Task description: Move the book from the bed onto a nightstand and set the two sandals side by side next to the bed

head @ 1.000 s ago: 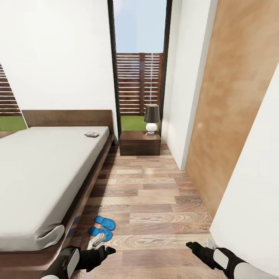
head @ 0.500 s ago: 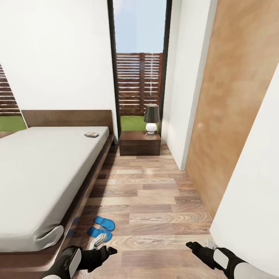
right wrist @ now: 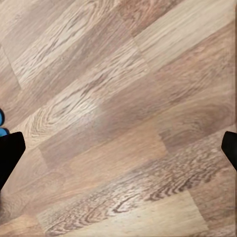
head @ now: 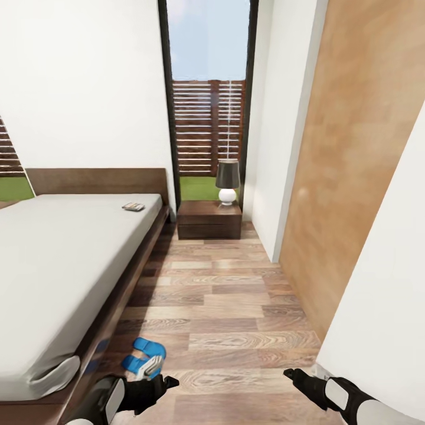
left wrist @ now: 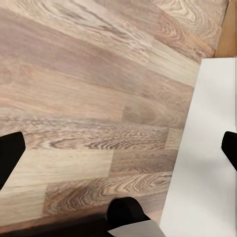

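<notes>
I see the book [head: 133, 206] on the bed [head: 53, 260], sandals [head: 143, 356] on the floor beside it. Left gripper [left wrist: 118, 148] and right gripper [right wrist: 118, 148]: fingers apart, empty.

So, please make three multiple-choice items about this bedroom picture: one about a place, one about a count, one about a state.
1. Where does the book lie?
A. on the bed's mattress, near the headboard
B. on the nightstand
C. on the floor

2. How many drawers does the nightstand show?
A. one
B. two
C. four

3. How is the left end effector?
A. shut on a sandal
B. shut on the book
C. open, holding nothing

Answers: 1 A, the book rests on the grey mattress. 2 B, one seam divides the front into two. 3 C, the left wrist view shows the fingers wide apart over bare floor.
</notes>
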### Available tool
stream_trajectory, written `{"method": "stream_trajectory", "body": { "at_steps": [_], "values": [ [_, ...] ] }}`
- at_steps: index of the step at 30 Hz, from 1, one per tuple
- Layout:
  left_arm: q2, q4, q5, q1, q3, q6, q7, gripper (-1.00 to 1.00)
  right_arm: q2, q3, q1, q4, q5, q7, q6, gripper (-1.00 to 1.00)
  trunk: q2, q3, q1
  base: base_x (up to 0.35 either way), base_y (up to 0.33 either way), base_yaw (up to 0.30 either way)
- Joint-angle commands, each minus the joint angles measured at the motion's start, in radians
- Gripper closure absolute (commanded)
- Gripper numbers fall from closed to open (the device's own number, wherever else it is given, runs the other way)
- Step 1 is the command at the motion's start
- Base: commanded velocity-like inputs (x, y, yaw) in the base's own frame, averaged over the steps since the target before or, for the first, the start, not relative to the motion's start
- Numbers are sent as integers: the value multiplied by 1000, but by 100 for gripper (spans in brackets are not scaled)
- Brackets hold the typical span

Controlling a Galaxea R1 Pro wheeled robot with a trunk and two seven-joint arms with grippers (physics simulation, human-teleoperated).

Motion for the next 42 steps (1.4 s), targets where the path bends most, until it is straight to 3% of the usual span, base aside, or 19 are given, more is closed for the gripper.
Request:
{"method": "stream_trajectory", "body": {
  "at_steps": [1, 13, 42],
  "values": [
    [-1, -2, -10, -1, 8, 6, -7, -100, 0, -5, 0, -2, 1, 2, 6, -100, 0, -1, 0, 179, -162, 0],
    [3, -2, -10, -1, 11, 10, -9, -100, -1, -4, 0, -10, 1, 3, 7, -100, 0, -1, 0, 188, -124, 0],
    [6, -2, -10, -1, 12, 12, -10, -100, -1, -3, 0, -11, 1, 3, 1, -100, 0, -1, 0, 259, 11, 0]
  ]
}}
